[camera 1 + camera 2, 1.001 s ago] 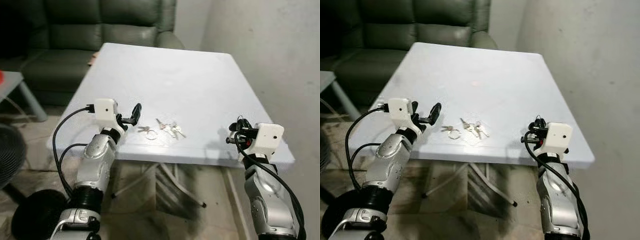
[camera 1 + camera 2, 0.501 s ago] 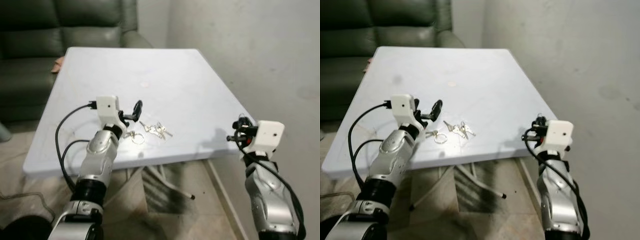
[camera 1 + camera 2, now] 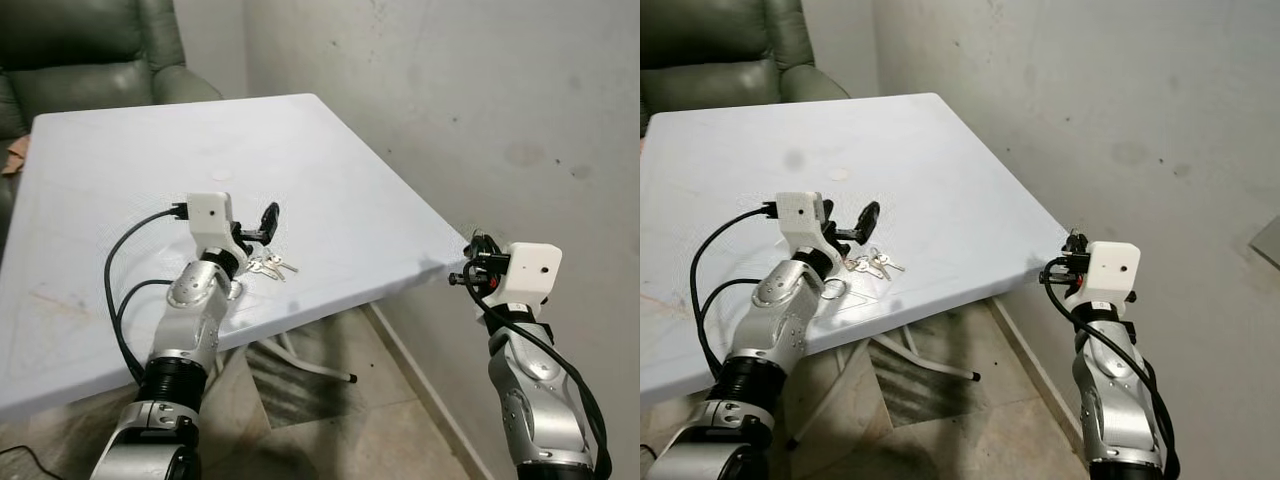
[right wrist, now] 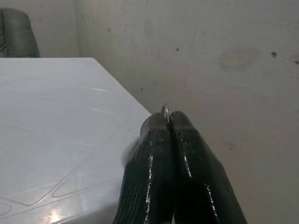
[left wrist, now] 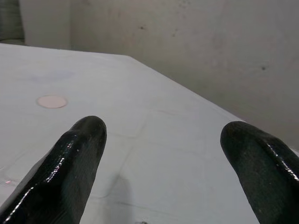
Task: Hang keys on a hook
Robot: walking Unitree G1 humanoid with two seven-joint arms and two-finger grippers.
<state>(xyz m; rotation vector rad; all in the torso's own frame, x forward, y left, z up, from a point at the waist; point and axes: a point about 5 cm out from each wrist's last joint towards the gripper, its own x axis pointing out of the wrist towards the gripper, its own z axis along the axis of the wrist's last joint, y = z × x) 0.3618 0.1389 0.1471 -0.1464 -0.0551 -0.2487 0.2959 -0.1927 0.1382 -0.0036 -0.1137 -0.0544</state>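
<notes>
A bunch of silver keys [image 3: 266, 265] lies on the white table [image 3: 120, 160] near its front edge, with a loose ring [image 3: 834, 289] beside it. My left gripper [image 3: 268, 222] hovers just above and behind the keys. Its fingers [image 5: 70, 158] stand wide apart with nothing between them. My right gripper [image 3: 467, 264] is held in the air off the table's right corner, facing the wall. In the right wrist view its fingers [image 4: 187, 154] are pressed together on a small metal ring [image 4: 165, 112] that peeks out at the tips.
A bare grey wall [image 3: 480, 90] rises close behind and to the right of the table. A dark green sofa [image 3: 90, 50] stands at the far left. The table's legs [image 3: 300, 360] stand on the tiled floor [image 3: 350, 430]. A faint pink spot [image 5: 51, 101] marks the tabletop.
The whole picture has swung right, so the camera turned: sofa and table slid left and the wall now takes up the right side. Both arms moved along with the camera.
</notes>
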